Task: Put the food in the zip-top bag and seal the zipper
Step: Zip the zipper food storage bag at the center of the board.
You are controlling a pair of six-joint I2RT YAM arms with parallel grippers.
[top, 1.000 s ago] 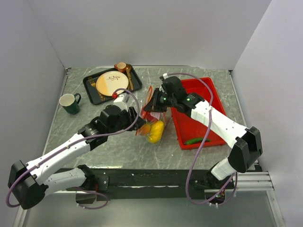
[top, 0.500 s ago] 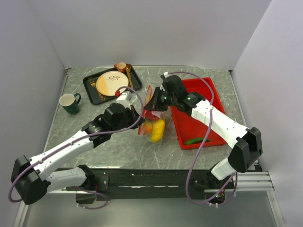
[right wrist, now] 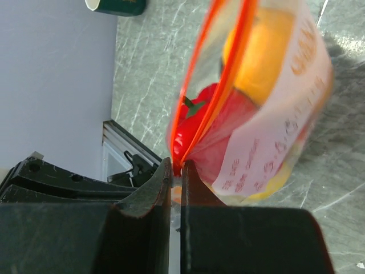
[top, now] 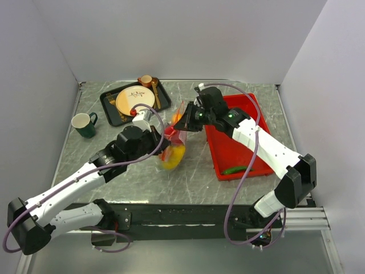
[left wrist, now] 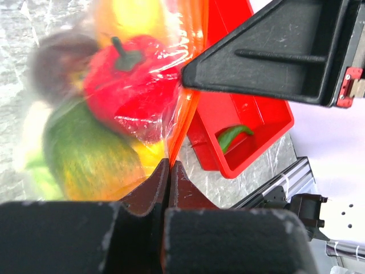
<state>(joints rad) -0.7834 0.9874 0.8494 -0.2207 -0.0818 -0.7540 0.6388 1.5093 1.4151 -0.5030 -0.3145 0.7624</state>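
The zip-top bag [top: 173,149] hangs between both grippers above the table, holding several toy foods. My left gripper [top: 165,137] is shut on the zipper [left wrist: 181,123] at one end of the bag's mouth. My right gripper [top: 184,122] is shut on the zipper [right wrist: 219,85] at the other end. The mouth gapes open between them. A red pepper [left wrist: 131,85], a red-green mango [left wrist: 85,154], a dark purple fruit [left wrist: 51,63] and a yellow mango [left wrist: 131,17] show through the plastic. An orange [right wrist: 262,57] also shows inside. A green chili [top: 235,169] lies in the red tray [top: 245,105]. I cannot make out the slider.
The red tray stands right of the bag, under my right arm. A black tray [top: 114,108] with a beige plate [top: 135,100] and a small cup [top: 146,80] is at the back left. A green mug [top: 84,123] stands at the far left.
Both grippers have lifted the bag a little. The food inside has swung left.
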